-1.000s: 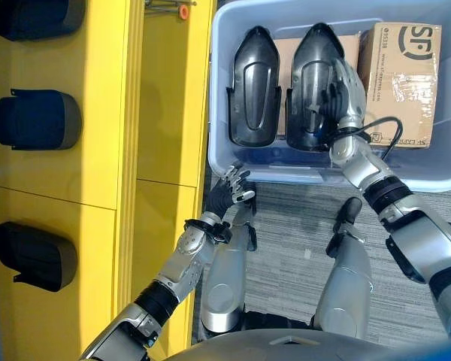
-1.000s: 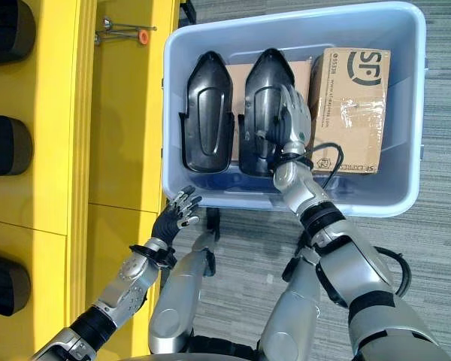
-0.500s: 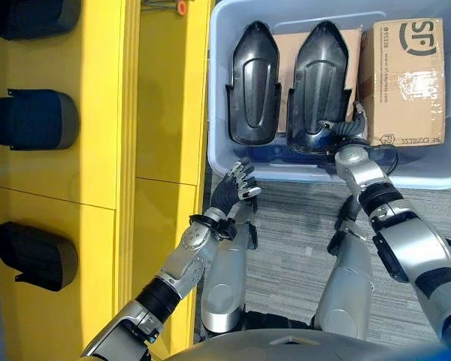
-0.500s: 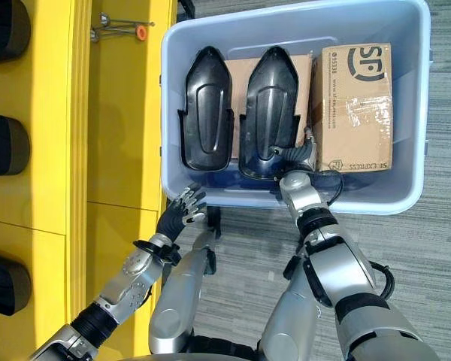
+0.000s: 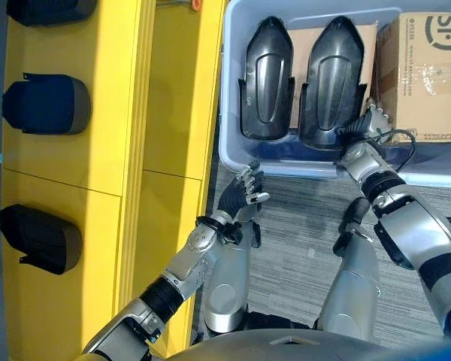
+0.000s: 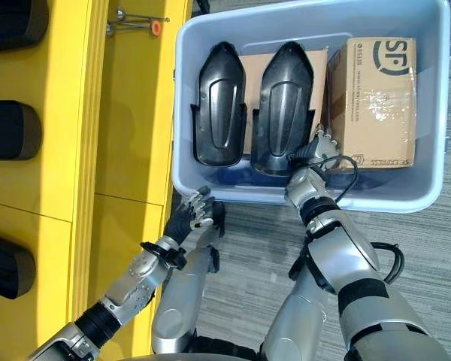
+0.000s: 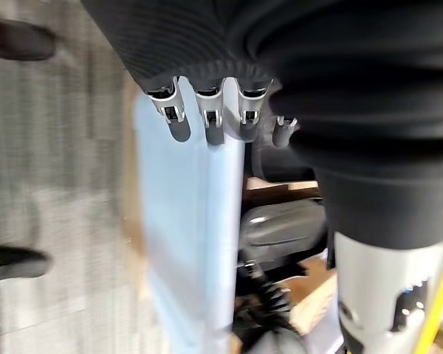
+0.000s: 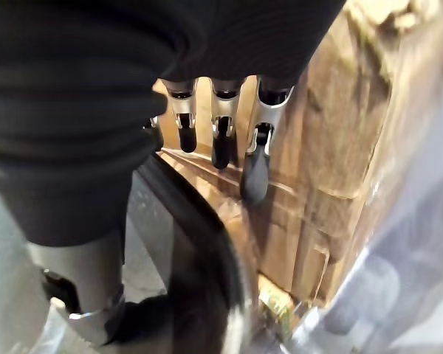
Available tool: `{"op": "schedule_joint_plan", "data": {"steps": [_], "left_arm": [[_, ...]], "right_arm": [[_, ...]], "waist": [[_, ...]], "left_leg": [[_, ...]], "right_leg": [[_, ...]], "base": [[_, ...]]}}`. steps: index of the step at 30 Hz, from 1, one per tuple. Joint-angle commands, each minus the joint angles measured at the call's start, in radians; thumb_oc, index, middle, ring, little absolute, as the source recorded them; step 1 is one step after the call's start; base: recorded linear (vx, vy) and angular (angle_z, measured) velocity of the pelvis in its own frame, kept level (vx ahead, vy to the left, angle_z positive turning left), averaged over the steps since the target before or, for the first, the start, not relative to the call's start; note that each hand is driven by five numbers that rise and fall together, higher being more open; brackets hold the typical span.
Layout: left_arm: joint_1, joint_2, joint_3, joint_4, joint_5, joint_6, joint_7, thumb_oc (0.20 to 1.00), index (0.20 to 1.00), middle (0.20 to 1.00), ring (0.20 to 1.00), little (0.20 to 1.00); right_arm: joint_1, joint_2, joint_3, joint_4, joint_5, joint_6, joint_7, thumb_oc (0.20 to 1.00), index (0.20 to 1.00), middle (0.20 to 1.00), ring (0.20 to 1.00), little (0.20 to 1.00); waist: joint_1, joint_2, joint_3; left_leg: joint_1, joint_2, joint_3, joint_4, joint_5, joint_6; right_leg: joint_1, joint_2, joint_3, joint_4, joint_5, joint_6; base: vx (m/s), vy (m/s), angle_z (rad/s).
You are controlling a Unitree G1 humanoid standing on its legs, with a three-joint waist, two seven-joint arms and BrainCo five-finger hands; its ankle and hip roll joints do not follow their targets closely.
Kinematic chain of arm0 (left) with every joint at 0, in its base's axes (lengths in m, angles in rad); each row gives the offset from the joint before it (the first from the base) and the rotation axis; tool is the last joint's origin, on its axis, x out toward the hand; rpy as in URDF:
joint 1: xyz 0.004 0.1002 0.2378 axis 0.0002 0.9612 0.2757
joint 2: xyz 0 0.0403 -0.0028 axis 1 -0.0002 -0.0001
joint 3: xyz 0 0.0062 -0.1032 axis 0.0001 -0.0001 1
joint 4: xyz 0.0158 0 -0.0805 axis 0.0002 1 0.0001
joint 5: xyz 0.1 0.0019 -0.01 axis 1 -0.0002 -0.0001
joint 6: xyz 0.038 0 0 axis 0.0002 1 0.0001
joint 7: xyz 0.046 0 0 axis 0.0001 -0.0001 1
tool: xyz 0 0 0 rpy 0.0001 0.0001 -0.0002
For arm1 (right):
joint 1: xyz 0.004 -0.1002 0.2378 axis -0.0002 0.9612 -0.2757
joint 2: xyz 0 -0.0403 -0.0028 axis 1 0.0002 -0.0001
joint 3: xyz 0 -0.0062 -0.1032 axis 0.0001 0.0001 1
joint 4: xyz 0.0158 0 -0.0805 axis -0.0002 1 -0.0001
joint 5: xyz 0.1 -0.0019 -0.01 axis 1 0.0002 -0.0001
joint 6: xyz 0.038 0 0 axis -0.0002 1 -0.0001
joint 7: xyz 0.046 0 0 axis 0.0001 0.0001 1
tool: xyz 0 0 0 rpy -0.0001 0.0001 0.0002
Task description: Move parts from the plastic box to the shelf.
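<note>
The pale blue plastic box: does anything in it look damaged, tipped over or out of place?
Nothing stands out. In the pale blue plastic box two black moulded shell parts lie side by side, next to a taped brown cardboard carton. The right hand is low between the second part and the carton.

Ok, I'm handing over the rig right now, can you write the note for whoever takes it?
Left hand: open, holding nothing, outside the plastic box at its near left corner.
Right hand: open, low inside the box, between the right black part and the cardboard carton; no grip yet.
The left black part also lies in the box.
Done: three black parts sit on the yellow shelf.
Left: two parts to move.
</note>
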Motion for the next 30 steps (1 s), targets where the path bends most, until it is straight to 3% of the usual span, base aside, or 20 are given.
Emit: {"op": "schedule_joint_plan", "data": {"steps": [1, 3, 5, 12, 17, 22, 23, 30], "left_arm": [[-0.009, 0.016, -0.001, -0.05, -0.005, -0.043, -0.007, 1.0, 1.0, 1.0, 1.0, 1.0], [-0.008, 0.019, 0.004, -0.049, -0.003, -0.042, -0.01, 1.0, 1.0, 1.0, 1.0, 1.0], [-0.007, 0.021, 0.011, -0.045, -0.003, -0.041, -0.018, 1.0, 1.0, 1.0, 1.0, 1.0], [0.0, 0.03, 0.026, -0.052, -0.002, -0.032, -0.04, 1.0, 1.0, 1.0, 1.0, 1.0], [-0.005, 0.023, 0.025, -0.063, -0.002, -0.024, -0.03, 1.0, 1.0, 1.0, 1.0, 1.0], [-0.005, 0.024, 0.021, -0.061, -0.005, -0.041, -0.019, 1.0, 1.0, 1.0, 1.0, 1.0], [-0.005, 0.024, 0.02, -0.059, -0.004, -0.042, -0.018, 1.0, 1.0, 1.0, 1.0, 1.0], [0.021, 0.016, 0.041, -0.044, -0.002, -0.07, -0.005, 1.0, 1.0, 1.0, 1.0, 1.0]], "right_arm": [[-0.04, -0.07, 0.047, -0.062, -0.121, 0.057, 0.026, 1.0, 1.0, 1.0, 1.0, 1.0], [-0.044, -0.063, 0.066, -0.056, -0.072, 0.077, 0.037, 1.0, 1.0, 1.0, 1.0, 1.0], [-0.043, -0.055, 0.063, -0.047, -0.043, 0.093, 0.06, 0.2, 0.2, 0.2, 0.2, 0.2], [-0.03, -0.042, 0.021, 0.02, 0.012, 0.102, 0.049, 0.2, 0.2, 0.2, 0.2, 0.2], [-0.018, -0.05, -0.01, 0.026, 0.101, 0.017, -0.043, 0.2, 0.2, 0.2, 0.2, 0.2], [0.012, -0.066, -0.024, -0.039, 0.023, -0.118, -0.147, 0.2, 0.2, 0.2, 0.2, 0.2], [0.013, -0.066, -0.023, -0.044, 0.026, -0.116, -0.147, 0.2, 0.2, 0.2, 0.2, 0.2], [0.11, -0.081, -0.068, -0.272, -0.018, -0.263, -0.288, 0.2, 0.2, 0.2, 0.2, 0.2]], "waist": [[0.002, 0.037, 0.024], [0.007, 0.034, 0.024], [0.01, 0.033, 0.024], [0.025, 0.034, 0.024], [0.022, 0.026, 0.024], [0.005, 0.018, 0.024], [0.004, 0.017, 0.024], [-0.039, 0.001, 0.024]], "left_leg": [[-0.018, 0.027, 0.048, 0.051, -0.041, -0.004], [-0.02, 0.026, 0.044, 0.052, -0.041, -0.004], [-0.022, 0.026, 0.043, 0.052, -0.041, -0.003], [-0.026, 0.024, 0.038, 0.05, -0.04, -0.001], [-0.03, 0.027, 0.039, 0.049, -0.041, 0.0], [-0.025, 0.029, 0.047, 0.046, -0.043, 0.001], [-0.025, 0.03, 0.048, 0.045, -0.042, 0.001], [0.034, 0.037, 0.068, 0.032, -0.048, 0.002]], "right_leg": [[0.005, 0.019, -0.013, -0.026, 0.054, 0.001], [0.007, 0.02, -0.015, -0.027, 0.053, 0.001], [0.007, 0.02, -0.017, -0.027, 0.052, -0.001], [0.011, 0.019, -0.029, -0.028, 0.054, -0.001], [0.009, 0.024, -0.032, -0.04, 0.06, 0.001], [0.012, 0.03, -0.025, -0.054, 0.065, 0.003], [0.012, 0.03, -0.025, -0.054, 0.065, 0.003], [0.057, 0.04, -0.003, -0.075, 0.062, 0.001]], "base": [[0.0, -0.035, 0.02], [0.0, 0.0, 0.0], [0.0, 0.0, 0.0], [0.0, -0.002, 0.01], [0.0, -0.004, 0.02], [0.0, 0.0, 0.0], [0.0, 0.0, 0.0], [0.0, 0.008, -0.03]]}}
